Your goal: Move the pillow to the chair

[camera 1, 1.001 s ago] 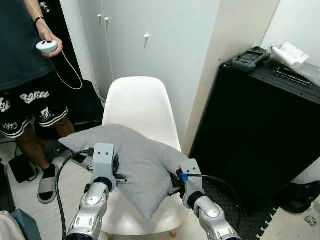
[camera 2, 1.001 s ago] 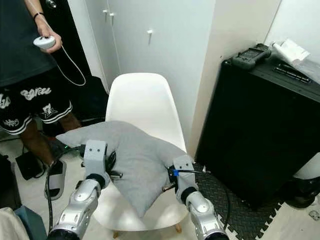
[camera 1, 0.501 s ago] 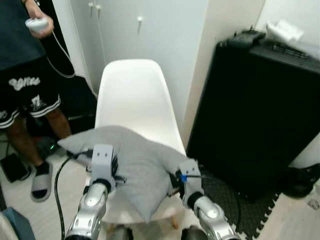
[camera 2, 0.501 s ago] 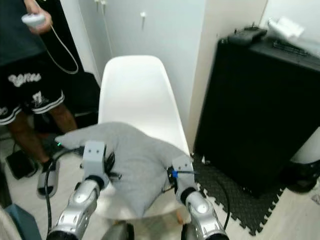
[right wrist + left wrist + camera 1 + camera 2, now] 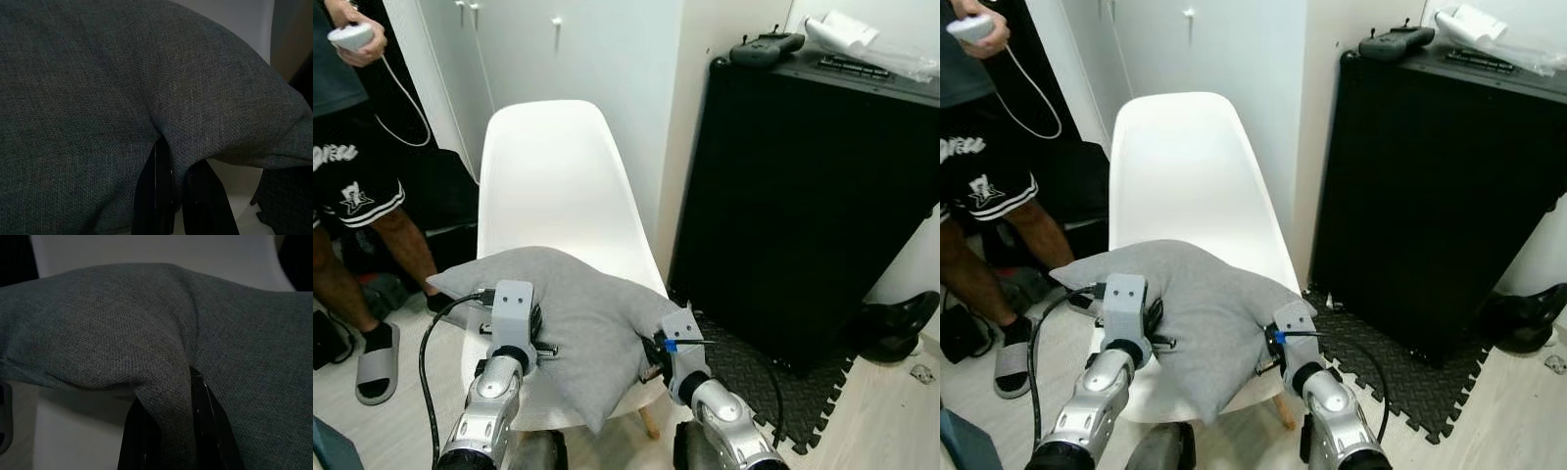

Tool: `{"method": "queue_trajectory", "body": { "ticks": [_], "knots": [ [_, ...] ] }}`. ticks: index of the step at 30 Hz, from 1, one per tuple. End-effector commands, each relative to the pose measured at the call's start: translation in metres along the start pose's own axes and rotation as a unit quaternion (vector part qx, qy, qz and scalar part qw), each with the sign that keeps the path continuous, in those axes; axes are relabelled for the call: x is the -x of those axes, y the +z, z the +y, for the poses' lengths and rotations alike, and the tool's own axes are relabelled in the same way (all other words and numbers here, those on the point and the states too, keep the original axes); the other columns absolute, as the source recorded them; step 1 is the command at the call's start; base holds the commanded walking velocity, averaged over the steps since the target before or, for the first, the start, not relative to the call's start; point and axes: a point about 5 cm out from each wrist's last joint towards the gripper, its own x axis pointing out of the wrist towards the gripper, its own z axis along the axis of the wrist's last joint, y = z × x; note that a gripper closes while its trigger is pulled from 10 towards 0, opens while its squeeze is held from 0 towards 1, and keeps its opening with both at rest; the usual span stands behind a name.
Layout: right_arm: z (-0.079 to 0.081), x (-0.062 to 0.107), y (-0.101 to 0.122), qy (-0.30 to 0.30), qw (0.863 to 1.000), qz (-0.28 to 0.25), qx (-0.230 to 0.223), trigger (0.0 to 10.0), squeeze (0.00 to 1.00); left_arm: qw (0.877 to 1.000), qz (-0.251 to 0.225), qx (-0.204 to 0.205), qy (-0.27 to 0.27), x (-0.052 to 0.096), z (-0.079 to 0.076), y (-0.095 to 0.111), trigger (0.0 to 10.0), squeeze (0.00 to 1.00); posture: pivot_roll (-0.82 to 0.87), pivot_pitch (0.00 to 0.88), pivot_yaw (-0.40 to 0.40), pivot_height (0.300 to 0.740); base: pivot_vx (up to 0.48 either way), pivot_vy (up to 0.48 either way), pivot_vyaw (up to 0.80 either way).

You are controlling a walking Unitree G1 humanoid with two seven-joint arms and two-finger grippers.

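Jaws on both sides are clamped on a fold of the soft grey woven-fabric pillow (image 5: 573,313), and the wrist views make this plain: the left wrist view has the left gripper (image 5: 171,431) with its black fingers (image 5: 215,431) pinching a ridge of cloth that bunches up between them, and the right wrist view has the right gripper (image 5: 177,196) with a similar tuck of fabric squeezed between its dark fingers (image 5: 151,196). From the head views the fingers are mostly hidden by the pale grey gripper housings and the pillow's fabric, but those views give the wider setting. At the far left a person in black printed shorts (image 5: 347,181) stands with a white handheld controller on a cord (image 5: 350,36), a grey slide sandal (image 5: 374,362) on one foot. Next comes the white moulded plastic chair (image 5: 548,176) against pale cupboard doors. The pillow hangs between the two grippers over the chair's seat, its upper edge humped in the middle, one corner pointing left and another drooping down past the seat's front edge; whether it touches the seat cannot be told. On the right stands a tall black cabinet (image 5: 803,196) on a black foam floor mat (image 5: 754,362).
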Motion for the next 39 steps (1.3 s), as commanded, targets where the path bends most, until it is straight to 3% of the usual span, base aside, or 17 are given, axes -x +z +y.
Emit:
{"method": "queue_trajectory", "body": {
  "ticks": [1,6,11,19,20,21,28,33,39],
  "knots": [
    [-0.007,-0.002,0.003,-0.008,1.0,0.0,0.012,10.0,0.0,0.999,-0.021,-0.019,0.034,-0.004,0.016,0.008,10.0,0.0,0.06,0.09,-0.026,0.598,0.0,0.0,0.0],
    [-0.005,-0.008,0.006,0.009,1.0,0.008,0.01,10.0,0.0,0.998,-0.003,-0.031,0.049,-0.007,0.017,-0.001,10.0,0.0,0.06,0.11,-0.041,0.598,0.0,0.0,0.0],
    [0.004,-0.015,0.007,0.045,0.998,0.024,0.04,10.0,0.0,0.998,0.017,-0.051,0.045,-0.012,0.012,-0.008,10.0,0.0,0.06,0.125,-0.053,0.598,0.0,0.0,0.0],
    [0.008,-0.018,0.005,0.051,0.997,0.035,0.037,10.0,0.0,0.996,0.015,-0.082,0.041,-0.016,0.009,-0.007,10.0,0.0,0.07,0.129,-0.054,0.598,0.0,0.0,0.0],
    [0.008,-0.017,0.005,0.052,0.998,0.03,0.03,10.0,0.39,0.997,0.012,-0.071,0.037,-0.016,0.009,-0.006,10.0,0.15,0.06,0.13,-0.053,0.598,0.0,0.0,0.0],
    [0.007,-0.017,0.003,0.05,0.998,0.028,0.005,10.0,1.0,0.998,0.01,-0.051,0.04,-0.016,0.01,-0.006,10.0,1.0,0.06,0.131,-0.052,0.598,0.0,0.0,0.0],
    [0.003,-0.013,-0.001,0.024,0.999,0.025,-0.003,10.0,1.0,0.997,-0.001,-0.032,0.072,-0.013,0.021,-0.006,10.0,1.0,0.06,0.131,-0.05,0.598,0.0,0.0,0.0],
    [-0.009,-0.009,-0.004,-0.018,0.999,0.025,0.014,10.0,1.0,0.997,0.003,-0.04,0.073,-0.012,0.028,-0.01,10.0,1.0,0.06,0.128,-0.052,0.598,0.0,0.0,0.0],
    [-0.02,-0.005,-0.006,-0.048,0.998,0.032,0.005,10.0,1.0,0.997,-0.005,-0.034,0.071,-0.014,0.03,-0.007,10.0,1.0,0.07,0.121,-0.054,0.598,0.0,0.0,0.0]
  ]
}}
